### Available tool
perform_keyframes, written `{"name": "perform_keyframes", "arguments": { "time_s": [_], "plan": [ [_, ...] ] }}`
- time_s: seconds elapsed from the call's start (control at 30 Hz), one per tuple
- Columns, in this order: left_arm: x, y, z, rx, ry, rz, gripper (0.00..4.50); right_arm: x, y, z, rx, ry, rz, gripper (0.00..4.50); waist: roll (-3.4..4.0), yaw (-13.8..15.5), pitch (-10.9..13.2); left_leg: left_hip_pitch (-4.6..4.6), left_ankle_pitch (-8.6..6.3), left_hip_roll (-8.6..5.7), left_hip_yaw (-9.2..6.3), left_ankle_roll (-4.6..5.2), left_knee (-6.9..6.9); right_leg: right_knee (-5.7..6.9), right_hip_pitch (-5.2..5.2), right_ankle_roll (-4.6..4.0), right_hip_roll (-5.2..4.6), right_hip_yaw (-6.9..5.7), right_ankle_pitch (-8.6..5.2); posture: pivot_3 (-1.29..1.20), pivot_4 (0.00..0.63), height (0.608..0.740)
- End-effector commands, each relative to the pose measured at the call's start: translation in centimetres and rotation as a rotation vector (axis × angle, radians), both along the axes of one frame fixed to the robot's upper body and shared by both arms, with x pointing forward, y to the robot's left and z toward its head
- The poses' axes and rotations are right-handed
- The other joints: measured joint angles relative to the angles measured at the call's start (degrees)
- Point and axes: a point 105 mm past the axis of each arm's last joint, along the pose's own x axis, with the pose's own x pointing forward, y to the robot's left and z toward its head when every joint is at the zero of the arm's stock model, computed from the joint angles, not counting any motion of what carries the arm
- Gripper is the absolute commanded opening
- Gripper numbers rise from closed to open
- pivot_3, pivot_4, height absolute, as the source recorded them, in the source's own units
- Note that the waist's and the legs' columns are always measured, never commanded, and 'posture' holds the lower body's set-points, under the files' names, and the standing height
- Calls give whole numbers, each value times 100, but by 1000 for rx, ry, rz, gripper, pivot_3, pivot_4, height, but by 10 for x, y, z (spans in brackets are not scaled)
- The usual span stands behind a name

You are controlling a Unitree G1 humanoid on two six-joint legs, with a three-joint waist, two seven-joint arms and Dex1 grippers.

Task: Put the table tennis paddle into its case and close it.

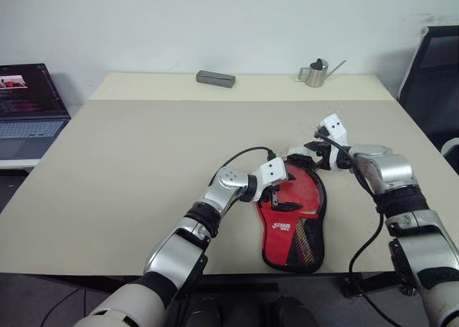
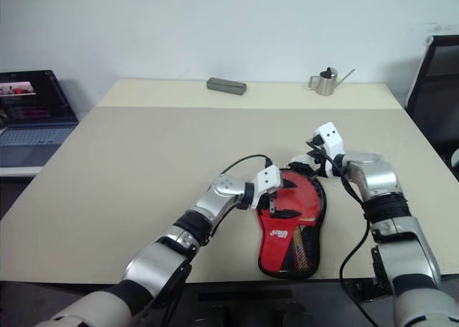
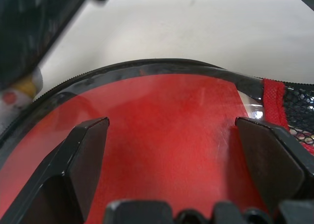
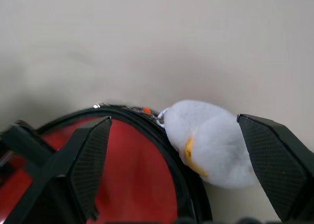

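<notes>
A: Case (image 1: 292, 219) orientation?
B: Long axis runs near edge to far: narrow mesh-pocket end toward table (image 1: 143, 169) front edge, round end away. Lies flat.
A: Contents?
B: Red face under a black zipped rim; cannot tell whether the paddle is inside.
A: Jaws?
B: Left gripper (image 3: 171, 160) spread wide, holding nothing, red round end between its 2 fingers. Right gripper (image 4: 176, 170) also wide, empty; white-yellow charm (image 4: 208, 143) and case rim sit between its fingers.
</notes>
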Motion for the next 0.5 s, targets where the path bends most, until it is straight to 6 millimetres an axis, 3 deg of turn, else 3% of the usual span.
{"name": "perform_keyframes", "arguments": {
  "time_s": [0.03, 0.5],
  "plan": [
    [-6, 7, -25, 81, 53, 5, 4466, 12, 1, 8, -1, -40, -13, 4500, 0, -2, 0, -1, 0, 0, 0, 0, 0, 0, 0, 0, 0, 0, 0, 0, 150, 740],
    [-7, 12, -27, 85, 59, 12, 4466, 24, -3, -5, -95, -66, -43, 4500, 4, -64, -2, 2, 0, 0, -1, 0, -1, 4, 0, -23, 0, 0, 13, 0, 150, 740]
  ]
}}
